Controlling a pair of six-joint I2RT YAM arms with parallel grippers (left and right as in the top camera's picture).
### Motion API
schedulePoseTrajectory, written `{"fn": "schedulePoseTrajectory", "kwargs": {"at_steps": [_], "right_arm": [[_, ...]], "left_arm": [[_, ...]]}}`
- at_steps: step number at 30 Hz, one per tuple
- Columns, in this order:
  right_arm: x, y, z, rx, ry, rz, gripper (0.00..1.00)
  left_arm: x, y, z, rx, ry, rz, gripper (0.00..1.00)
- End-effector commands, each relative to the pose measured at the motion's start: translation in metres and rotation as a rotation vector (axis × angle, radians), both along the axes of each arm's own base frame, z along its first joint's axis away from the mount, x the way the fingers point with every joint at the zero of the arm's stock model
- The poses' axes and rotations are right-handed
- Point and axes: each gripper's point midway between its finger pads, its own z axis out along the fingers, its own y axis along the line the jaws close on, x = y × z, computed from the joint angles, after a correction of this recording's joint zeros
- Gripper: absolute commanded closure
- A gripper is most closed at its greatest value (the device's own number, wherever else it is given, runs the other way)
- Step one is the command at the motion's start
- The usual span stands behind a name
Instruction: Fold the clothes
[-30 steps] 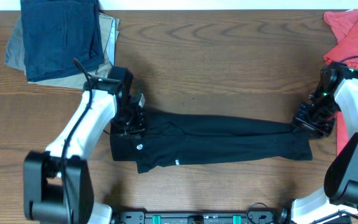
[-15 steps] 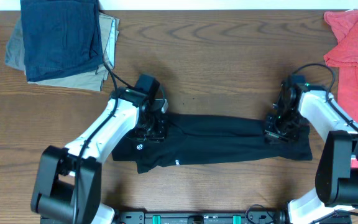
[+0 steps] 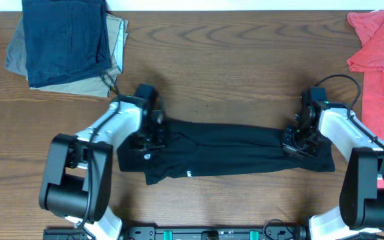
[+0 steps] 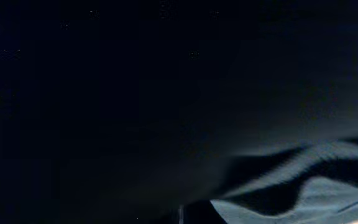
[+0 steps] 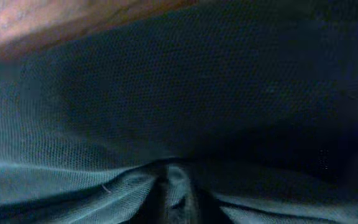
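Observation:
The black shirt (image 3: 225, 153) lies as a long, narrow folded strip across the middle of the table, with small white logos near its left end. My left gripper (image 3: 145, 138) is pressed down into the shirt's left end. Dark fabric (image 4: 278, 186) fills the left wrist view, and a fold runs to the jaws. My right gripper (image 3: 299, 142) is on the shirt's right end. In the right wrist view the mesh fabric (image 5: 166, 93) bunches into a pinch at the jaws (image 5: 174, 186). The fingers themselves are hidden by cloth.
A navy-blue garment (image 3: 69, 37) folded on a khaki one (image 3: 115, 40) sits at the back left. A coral-red T-shirt (image 3: 379, 47) lies at the back right, by the right arm. Bare wooden table (image 3: 232, 60) shows behind the shirt.
Both grippers moved inward from the shirt's two ends along its top edge. The left one then drew back a little to the left. The right one stayed put over the last half second.

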Motion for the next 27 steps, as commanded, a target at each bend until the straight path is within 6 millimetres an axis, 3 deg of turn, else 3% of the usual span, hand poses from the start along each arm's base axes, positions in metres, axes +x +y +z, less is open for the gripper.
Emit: {"fn": "schedulePoseTrajectory", "kwargs": {"at_steps": [1,6,11,15,21,24,25,26,27], "right_arm": [[-0.012,-0.014,-0.021,-0.081,0.046,-0.025,0.99],[-0.002,-0.012,-0.021,-0.068,0.009,-0.027,0.98],[0.01,0.001,-0.02,0.013,-0.048,0.034,0.84],[0.033,0.015,-0.009,0.097,-0.12,0.051,0.73],[0.069,0.023,0.032,0.111,-0.189,0.132,0.49],[0.077,0.005,0.056,0.043,-0.169,0.116,0.36],[0.079,-0.003,0.065,0.018,-0.164,0.104,0.29],[0.081,-0.014,0.076,-0.012,-0.158,0.087,0.01],[0.082,-0.022,0.081,-0.03,-0.155,0.074,0.01]], "left_arm": [[0.008,0.041,-0.008,0.128,-0.01,0.089,0.94],[0.013,0.068,-0.008,0.133,-0.007,0.187,0.94],[0.016,0.092,-0.008,0.131,-0.002,0.277,0.94],[0.017,0.102,-0.007,0.13,-0.006,0.305,0.94],[0.028,0.112,0.004,0.127,-0.047,0.33,0.94],[0.029,0.118,0.018,0.127,-0.056,0.351,0.94],[0.029,0.119,0.024,0.127,-0.059,0.357,0.94],[0.029,0.12,0.031,0.127,-0.066,0.361,0.94],[0.029,0.121,0.036,0.126,-0.077,0.364,0.94]]}}
